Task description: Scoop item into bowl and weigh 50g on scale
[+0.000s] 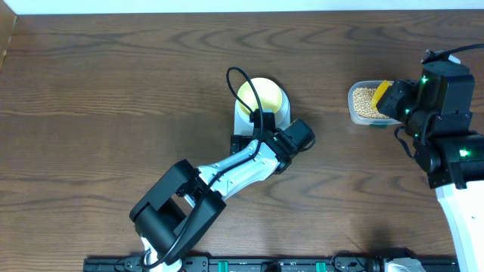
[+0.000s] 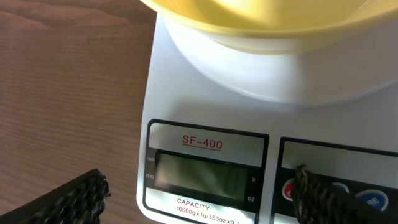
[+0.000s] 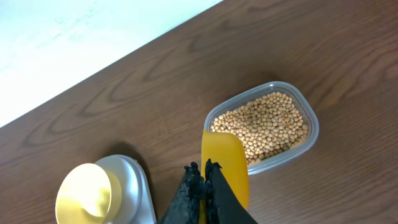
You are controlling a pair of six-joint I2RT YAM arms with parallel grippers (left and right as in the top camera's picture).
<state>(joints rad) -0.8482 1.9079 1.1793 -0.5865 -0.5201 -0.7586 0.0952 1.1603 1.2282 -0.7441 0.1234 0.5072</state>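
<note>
The pale yellow-green bowl [image 1: 261, 97] stands on the white scale [image 1: 240, 127] and looks empty. My left gripper [image 1: 255, 125] is open over the scale's front. In the left wrist view [image 2: 199, 180] one finger lies over the red button [image 2: 287, 190], and the display [image 2: 199, 173] shows no digits. My right gripper [image 1: 395, 97] is shut on the handle of the yellow scoop [image 1: 382, 92]. The scoop's blade [image 3: 225, 158] hangs over the beans [image 3: 264, 123]. The bowl [image 3: 84, 199] and scale [image 3: 134, 177] also show in the right wrist view.
The beans lie in a clear plastic tub [image 1: 354, 112] at the right of the dark wooden table [image 1: 113, 113]. The left arm stretches from the front edge up to the scale. A white wall edge [image 3: 74, 43] lies beyond the table.
</note>
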